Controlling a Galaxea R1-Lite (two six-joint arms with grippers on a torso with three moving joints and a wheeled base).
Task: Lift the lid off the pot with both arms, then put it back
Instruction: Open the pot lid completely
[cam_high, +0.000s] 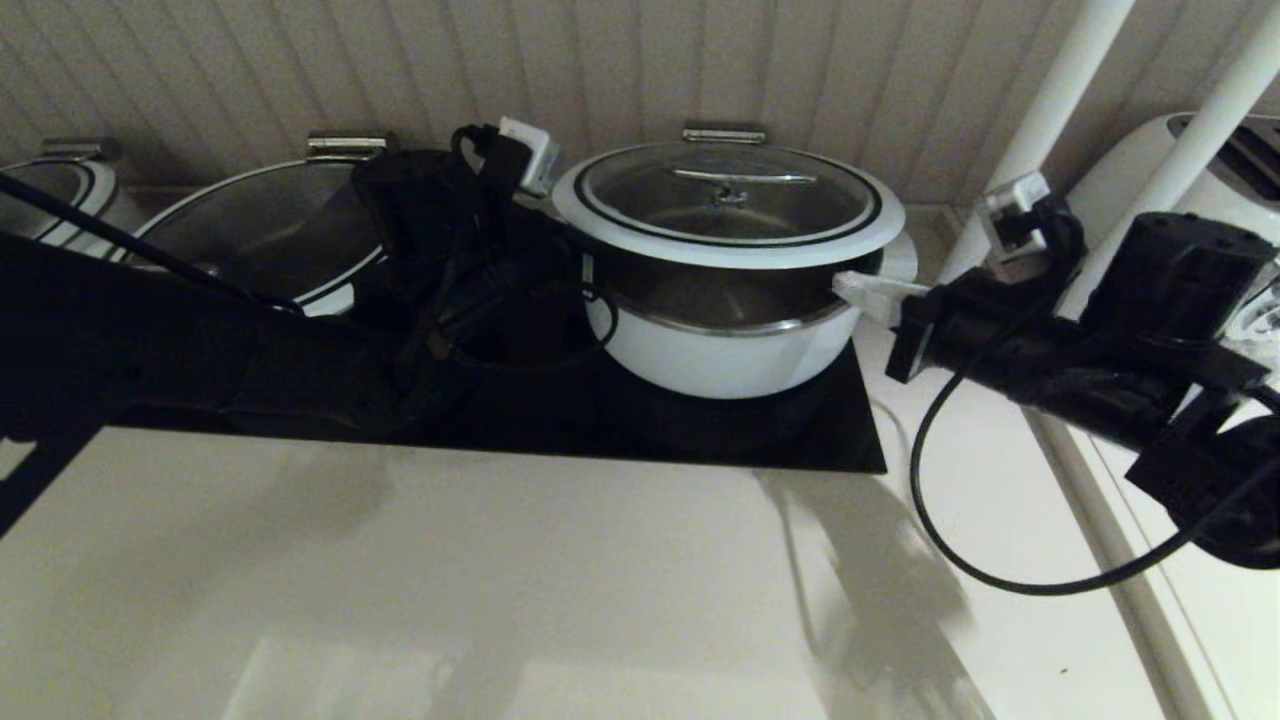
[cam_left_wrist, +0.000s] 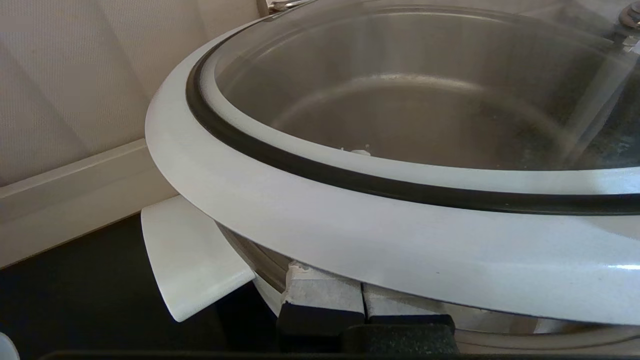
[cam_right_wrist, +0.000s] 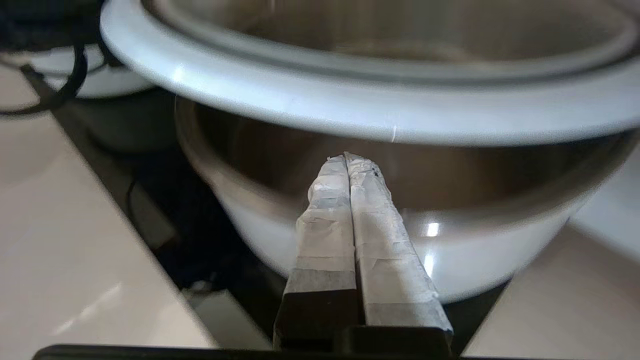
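The lid (cam_high: 728, 205), glass with a broad white rim and a steel handle, hangs level a little above the pot (cam_high: 730, 350), and the pot's steel inside shows in the gap. My left gripper (cam_left_wrist: 362, 287) is shut, with its taped fingers pressed up under the lid's rim (cam_left_wrist: 350, 240) beside the pot's stubby side handle (cam_left_wrist: 190, 260). My right gripper (cam_high: 862, 290) is shut, with its taped tips (cam_right_wrist: 348, 159) just beneath the lid's rim (cam_right_wrist: 350, 110) on the opposite side, over the pot's wall (cam_right_wrist: 475, 250). In the head view the left fingertips are hidden behind the arm.
The pot stands on a black cooktop (cam_high: 760, 440). A wider lidded pot (cam_high: 260, 230) sits just left of my left arm, and another (cam_high: 60, 190) is at the far left. The wall is close behind. White poles (cam_high: 1060, 90) and a white appliance (cam_high: 1230, 150) stand on the right.
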